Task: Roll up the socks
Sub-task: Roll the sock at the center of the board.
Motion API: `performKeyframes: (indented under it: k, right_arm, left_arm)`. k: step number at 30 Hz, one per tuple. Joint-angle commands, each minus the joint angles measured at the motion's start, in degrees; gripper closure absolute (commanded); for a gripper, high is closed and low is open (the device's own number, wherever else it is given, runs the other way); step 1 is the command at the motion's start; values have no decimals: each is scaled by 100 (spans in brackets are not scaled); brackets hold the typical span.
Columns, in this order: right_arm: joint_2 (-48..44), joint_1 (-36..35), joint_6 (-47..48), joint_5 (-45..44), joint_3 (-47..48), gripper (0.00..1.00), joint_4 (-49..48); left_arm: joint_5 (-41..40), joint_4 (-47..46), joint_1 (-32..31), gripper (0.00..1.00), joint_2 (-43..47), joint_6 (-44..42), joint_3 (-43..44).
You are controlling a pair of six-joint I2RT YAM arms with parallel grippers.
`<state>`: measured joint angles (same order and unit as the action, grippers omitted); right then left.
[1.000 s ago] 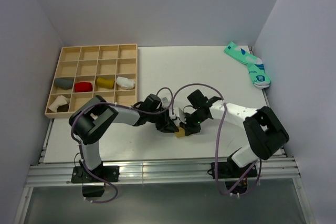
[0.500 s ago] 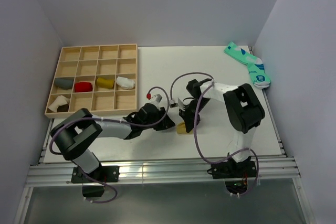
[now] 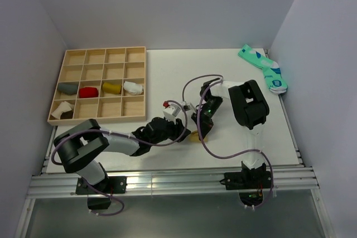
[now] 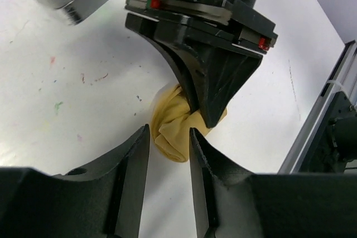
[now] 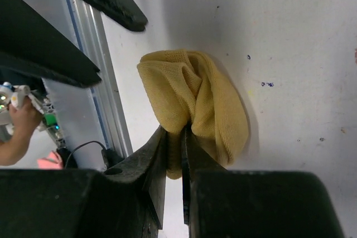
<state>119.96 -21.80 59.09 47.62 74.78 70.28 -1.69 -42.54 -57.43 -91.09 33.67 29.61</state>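
Mustard-yellow knitted ankle sock (image 5: 192, 101) lies bunched on the white table (image 4: 67, 82), near its front edge. My left claw (image 4: 169, 133) stands part open at the bundle's end, gripping nothing. My right claw (image 5: 174, 136), nearly closed, pinches a fold, likely to keep the roll tight. Only the wrist views show that pinch; overhead, the arms hide it.

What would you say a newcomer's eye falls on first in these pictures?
A bunched mustard-yellow sock lies on the table, near its front, between two pairs of jaws: the right jaws pinch a fold, the left jaws stand apart at its edge. Then the wooden tray at far left holding rolled socks, and teal socks in the far right corner.
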Motion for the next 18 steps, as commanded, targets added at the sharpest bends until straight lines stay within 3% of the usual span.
performKeyframes:
  k: [1, 8, 18]
  right_arm:
    - [159, 36, 173, 11, 186, 90, 320]
    - [221, 71, 103, 20, 238, 90, 337]
    - [343, 124, -82, 29, 317, 91, 232]
  left_arm:
    - [424, -658, -14, 60, -251, -536, 325]
    - [1083, -746, -5, 61, -980, -581, 722]
    - [1461, -861, -5, 61, -1174, -467, 713]
